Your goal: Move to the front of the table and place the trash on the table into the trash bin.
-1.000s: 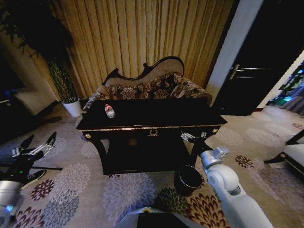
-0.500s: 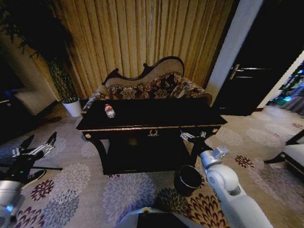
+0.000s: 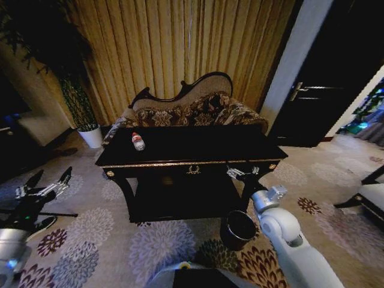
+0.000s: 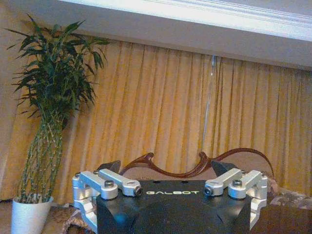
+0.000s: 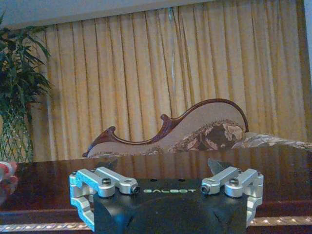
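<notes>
Black table (image 3: 198, 144) | bottle (image 3: 138, 141) on top | trash bin (image 3: 238, 229) interior dark

black table (image 3: 198, 147), bottle (image 3: 138, 141) lying on it

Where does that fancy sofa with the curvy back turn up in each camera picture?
Head view: the sofa stands right behind the table.
Left wrist view: its curved back shows against the curtains.
Right wrist view: the sofa rises beyond the tabletop.
Shared landmark: the golden curtains behind it.
</notes>
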Motion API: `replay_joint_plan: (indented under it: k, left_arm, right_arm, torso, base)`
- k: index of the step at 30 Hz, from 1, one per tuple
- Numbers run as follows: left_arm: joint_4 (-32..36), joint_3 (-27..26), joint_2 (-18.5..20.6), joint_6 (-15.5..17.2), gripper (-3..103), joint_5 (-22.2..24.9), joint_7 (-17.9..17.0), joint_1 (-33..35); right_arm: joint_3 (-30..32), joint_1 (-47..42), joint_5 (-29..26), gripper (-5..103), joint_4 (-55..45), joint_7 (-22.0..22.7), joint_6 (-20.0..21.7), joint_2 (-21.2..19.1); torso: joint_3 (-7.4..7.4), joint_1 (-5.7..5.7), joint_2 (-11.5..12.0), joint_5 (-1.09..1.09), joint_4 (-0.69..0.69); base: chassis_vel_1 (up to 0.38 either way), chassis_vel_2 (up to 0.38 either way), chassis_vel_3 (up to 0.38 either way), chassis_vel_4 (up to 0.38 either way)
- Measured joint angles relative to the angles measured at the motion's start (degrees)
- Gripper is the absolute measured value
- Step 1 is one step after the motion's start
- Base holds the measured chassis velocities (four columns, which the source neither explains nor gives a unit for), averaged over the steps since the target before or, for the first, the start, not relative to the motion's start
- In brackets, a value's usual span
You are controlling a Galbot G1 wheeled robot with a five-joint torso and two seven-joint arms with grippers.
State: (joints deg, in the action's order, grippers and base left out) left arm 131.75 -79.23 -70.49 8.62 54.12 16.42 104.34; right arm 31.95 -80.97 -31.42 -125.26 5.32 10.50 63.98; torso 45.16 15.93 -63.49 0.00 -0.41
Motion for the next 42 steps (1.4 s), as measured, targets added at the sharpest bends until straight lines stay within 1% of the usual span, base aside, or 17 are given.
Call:
replay_joint_plan:
  k: [13,17,21,23,25,26,28,29,30,32,37,39,40,41,42]
  left_arm:
    - [-0.3,0.1,-0.1,-0.3,100,-0.1,0.5,0.1]
    - [-0.3,0.0,0.0,-0.3,100,-0.1,0.5,0.1]
    - [-0.3,-0.1,0.1,-0.3,100,0.0,0.3,0.1]
    - [-0.3,-0.1,0.4,-0.3,100,0.0,-0.6,-0.1]
    - [-0.4,0.4,0.9,0.1,100,-0.3,-2.5,-0.5]
    - [-0.4,0.4,0.9,0.1,100,-0.3,-2.5,-0.5]
    - [-0.1,0.7,1.8,1.6,100,-0.5,-5.3,-1.2]
    - [-0.1,0.7,1.8,1.6,100,-0.5,-5.3,-1.2]
    - [-0.1,0.9,2.2,2.1,100,-0.5,-6.4,-1.5]
    - [0.0,1.0,3.1,2.7,100,-0.5,-7.1,-2.2]
    - [-0.3,1.2,4.3,3.0,100,-0.5,-7.8,-2.5]
    - [-0.5,1.3,5.3,4.1,100,0.8,-9.5,-3.2]
    - [-0.5,1.3,5.3,4.1,100,0.8,-9.5,-3.2]
    - [-0.5,1.3,5.8,4.6,100,1.2,-10.2,-3.3]
    - [-0.5,1.3,6.6,5.4,100,1.7,-11.5,-3.8]
  right_arm:
    - [0.0,0.1,0.0,100,0.4,0.0,-0.1,0.0]
    - [-0.1,0.2,0.0,100,0.6,0.1,-0.2,-0.1]
    - [-0.3,0.3,0.1,100,1.3,0.2,-0.2,0.1]
    - [-0.5,0.3,0.1,100,1.4,0.2,-0.2,0.2]
    - [-0.7,0.3,0.0,100,1.6,0.3,-0.2,0.2]
    - [-0.7,0.3,0.0,100,1.6,0.3,-0.2,0.2]
    - [-0.9,0.4,0.0,100,1.8,0.3,-0.2,0.1]
    - [-0.9,0.4,0.0,100,1.8,0.3,-0.2,0.1]
    - [-1.0,0.4,0.0,100,1.9,0.3,-0.2,0.1]
    - [-1.3,0.5,0.0,100,2.0,0.4,-0.2,0.1]
    - [-1.8,0.8,0.0,100,2.3,0.4,-0.2,0.1]
    - [-2.1,1.1,0.0,100,2.7,0.4,-0.2,0.1]
    - [-2.1,1.1,0.0,100,2.7,0.4,-0.2,0.1]
    - [-2.2,1.1,0.0,100,2.7,0.4,-0.2,0.1]
    - [-2.3,1.1,-0.1,100,2.8,0.5,-0.2,0.1]
  torso:
    - [0.02,0.03,0.0,0.0,0.0]
    - [0.02,0.04,0.0,0.0,-0.01]
    - [0.0,0.02,0.0,0.0,0.01]
    - [-0.01,0.0,0.0,0.0,0.01]
    - [-0.01,-0.01,0.0,0.0,0.01]
    - [-0.01,-0.01,0.0,0.0,0.01]
    - [0.0,0.0,0.0,0.0,0.0]
    - [0.0,0.0,0.0,0.0,0.0]
    - [0.01,0.01,0.0,0.0,-0.01]
    - [0.01,0.02,0.0,0.0,-0.01]
    - [0.0,0.01,0.0,0.0,0.0]
    - [0.01,0.01,0.0,0.0,0.01]
    - [0.01,0.01,0.0,0.0,0.01]
    - [0.0,0.01,0.0,0.0,0.0]
    - [0.01,0.01,0.0,-0.01,0.0]
  base:
    - [-0.175,0.187,0.173,-0.18]
    - [-0.091,0.083,0.054,-0.075]
    - [0.0,0.0,0.0,0.0]
    - [0.0,0.0,0.0,0.0]
    - [0.0,0.0,0.0,0.0]
    - [0.0,0.0,0.0,0.0]
    - [0.0,0.0,0.0,0.0]
    - [0.0,0.0,0.0,0.0]
    - [0.0,0.0,0.0,0.0]
    - [0.0,0.0,0.0,0.0]
    - [0.0,0.0,0.0,0.0]
    - [0.0,0.0,0.0,0.0]
    - [0.0,0.0,0.0,0.0]
    - [0.0,0.0,0.0,0.0]
    - [0.0,0.0,0.0,0.0]
